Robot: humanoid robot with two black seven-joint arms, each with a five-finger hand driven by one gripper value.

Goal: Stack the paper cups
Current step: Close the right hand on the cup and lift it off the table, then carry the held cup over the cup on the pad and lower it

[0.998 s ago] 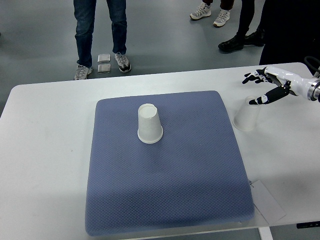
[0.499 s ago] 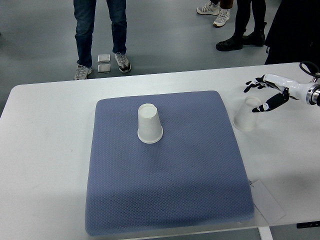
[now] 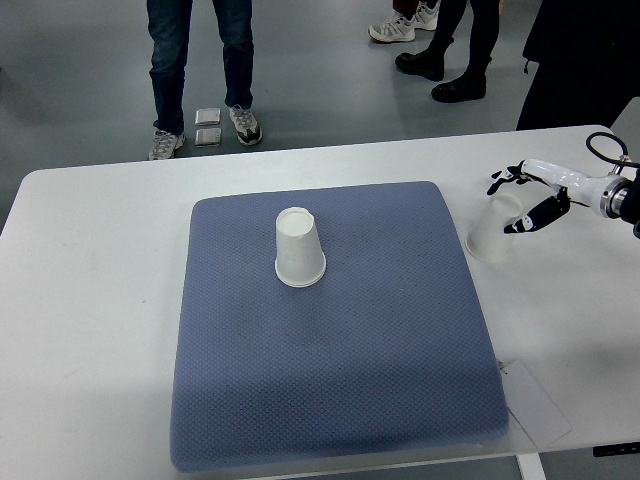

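One white paper cup (image 3: 300,249) stands upside down on the blue mat (image 3: 335,340), left of the mat's middle. A second white paper cup (image 3: 495,228) stands upside down on the white table (image 3: 90,300), just off the mat's right edge. My right hand (image 3: 524,202) comes in from the right edge and hovers at this cup's top, fingers spread around it, with no firm grasp visible. The left arm is out of view.
A sheet of white paper (image 3: 535,403) lies at the mat's front right corner. Beyond the table's far edge stand several people's legs (image 3: 200,60) and shoes on the grey floor.
My right hand has come down and drawn slightly right, closing in on the top of the cup beside the mat. Both cups stayed put. The people behind shifted their feet.
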